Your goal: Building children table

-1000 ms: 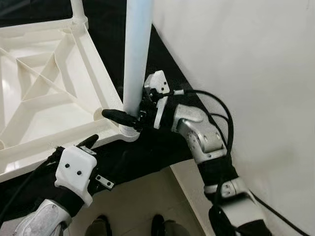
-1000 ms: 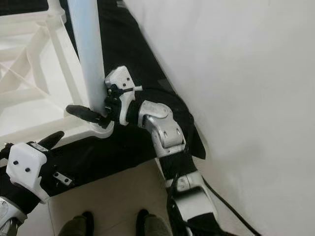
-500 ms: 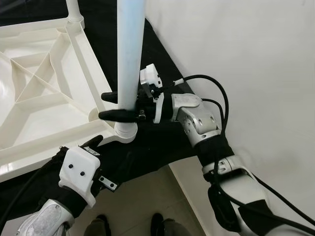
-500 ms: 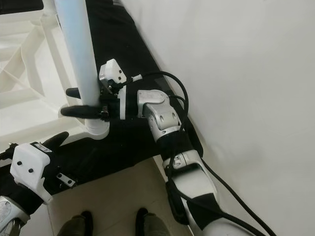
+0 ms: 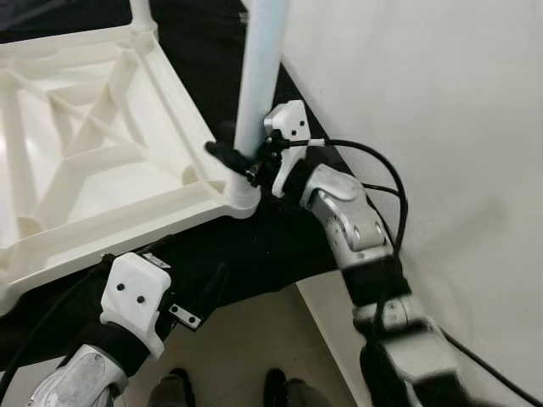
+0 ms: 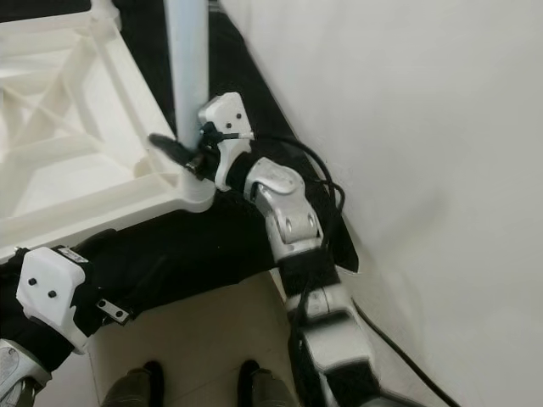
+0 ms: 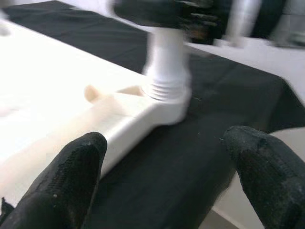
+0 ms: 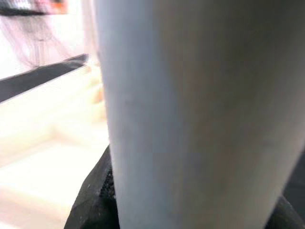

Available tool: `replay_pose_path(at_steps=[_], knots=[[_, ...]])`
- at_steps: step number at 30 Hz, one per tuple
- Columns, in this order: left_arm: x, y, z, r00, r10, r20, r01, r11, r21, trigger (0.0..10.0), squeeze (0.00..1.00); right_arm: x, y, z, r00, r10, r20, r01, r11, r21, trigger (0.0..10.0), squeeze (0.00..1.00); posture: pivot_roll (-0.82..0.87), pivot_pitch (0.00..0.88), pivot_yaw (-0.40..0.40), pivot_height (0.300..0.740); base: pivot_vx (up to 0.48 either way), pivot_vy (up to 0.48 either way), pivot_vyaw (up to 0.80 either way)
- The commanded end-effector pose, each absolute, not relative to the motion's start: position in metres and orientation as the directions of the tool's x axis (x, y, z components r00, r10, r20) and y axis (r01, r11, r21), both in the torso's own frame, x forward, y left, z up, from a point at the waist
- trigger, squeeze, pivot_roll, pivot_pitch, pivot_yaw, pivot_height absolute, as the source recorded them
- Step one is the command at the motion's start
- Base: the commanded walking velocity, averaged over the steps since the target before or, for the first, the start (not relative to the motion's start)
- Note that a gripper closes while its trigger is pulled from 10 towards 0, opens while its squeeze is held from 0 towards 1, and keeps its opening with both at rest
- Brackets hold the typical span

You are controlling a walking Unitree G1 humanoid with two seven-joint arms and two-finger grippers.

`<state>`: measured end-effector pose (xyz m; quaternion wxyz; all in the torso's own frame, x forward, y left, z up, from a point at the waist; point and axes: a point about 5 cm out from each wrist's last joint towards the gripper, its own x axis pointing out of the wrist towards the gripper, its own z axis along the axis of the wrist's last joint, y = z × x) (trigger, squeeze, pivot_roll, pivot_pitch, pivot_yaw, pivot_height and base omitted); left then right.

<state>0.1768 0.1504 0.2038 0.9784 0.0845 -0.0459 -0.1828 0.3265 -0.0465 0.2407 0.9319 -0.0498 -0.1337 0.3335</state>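
Standing at six o'clock are a person's shoes (image 5: 276, 386) on pale floor. Just beyond, at seven o'clock, the left gripper (image 7: 171, 167) rests with fingers spread wide over the black cloth (image 5: 271, 246), close to the upturned white tabletop (image 5: 93, 170). Farther on, near twelve o'clock, the right gripper (image 5: 233, 155) clamps the pale blue table leg (image 5: 259, 76), which stands upright in the tabletop's corner socket (image 5: 243, 199) beside the white wall (image 5: 441, 110).

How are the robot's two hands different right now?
The right hand is clamped around the pale blue-white plastic table leg; the left hand is open, holding nothing. The right sits up by the leg's corner socket; the left rests lower, beside the white tabletop's edge. Both have black fingers.
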Motion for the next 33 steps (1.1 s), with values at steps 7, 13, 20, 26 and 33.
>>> replay_pose_path(at_steps=[7, 13, 20, 26, 33], knots=[[0.177, 0.147, 0.202, 0.923, -0.381, 0.047, 0.368, 0.914, 0.169, 10.0, 0.0, 0.332, -0.036, 0.194, 0.799, 0.6, -0.02, -0.597, 0.791, -0.136, 0.0, 0.0, 0.16, 0.325, -0.164, 0.74, 0.0, 0.0, 0.0], [0.178, 0.148, 0.201, 0.925, -0.378, 0.049, 0.366, 0.916, 0.166, 10.0, 0.0, 0.334, -0.03, 0.213, 0.745, 0.666, 0.017, -0.663, 0.744, -0.077, 10.0, 0.88, 0.16, 0.318, -0.167, 0.74, 0.0, 0.0, 0.0], [0.178, 0.146, 0.202, 0.924, -0.38, 0.054, 0.367, 0.916, 0.164, 10.0, 0.0, 0.337, -0.028, 0.265, 0.296, 0.944, 0.149, -0.919, 0.324, -0.226, 10.0, 1.0, 0.18, 0.305, -0.16, 0.74, 0.0, 0.0, 0.0], [0.177, 0.146, 0.203, 0.924, -0.378, 0.054, 0.365, 0.916, 0.168, 10.0, 0.0, 0.343, -0.033, 0.279, 0.048, 0.998, 0.03, -0.943, 0.056, -0.327, 10.0, 0.0, 0.21, 0.311, -0.163, 0.74, 0.0, 0.0, 0.0], [0.175, 0.149, 0.204, 0.929, -0.367, 0.051, 0.353, 0.919, 0.178, 10.0, 0.0, 0.353, -0.027, 0.287, 0.0, 1.0, -0.009, -0.945, -0.003, -0.328, 5.0, 0.0, 0.23, 0.32, -0.171, 0.74, 0.0, 0.0, 0.0]])
